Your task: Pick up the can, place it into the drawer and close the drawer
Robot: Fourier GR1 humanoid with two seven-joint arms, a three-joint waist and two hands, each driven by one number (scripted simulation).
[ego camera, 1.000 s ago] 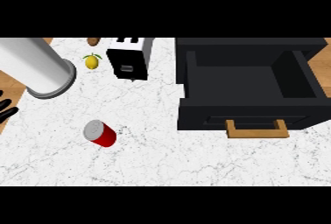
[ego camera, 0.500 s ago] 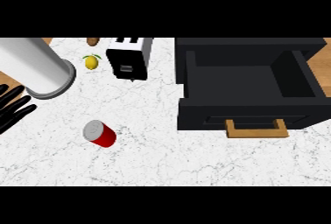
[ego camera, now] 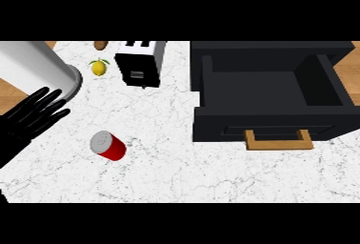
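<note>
The black drawer [ego camera: 271, 90] at the right side is pulled out, and its inside shows only dark walls and a dark floor, nothing lies in it. On its front there is a wooden handle [ego camera: 278, 140] (a light brown bar, turned toward the lower edge of the view).

The can [ego camera: 108, 145] stands upright on the white marble table [ego camera: 183, 171], well apart from the drawer, in the left half of the view. Its body is red and its grey round lid points up.

The left hand [ego camera: 32, 116] comes in from the left edge, near the can but not touching it; its black fingers are straight and spread, and it holds nothing.

Behind the hand stands a big grey cylinder [ego camera: 35, 69]. Farther back there are a lemon [ego camera: 99, 67] and a toaster [ego camera: 141, 63].
</note>
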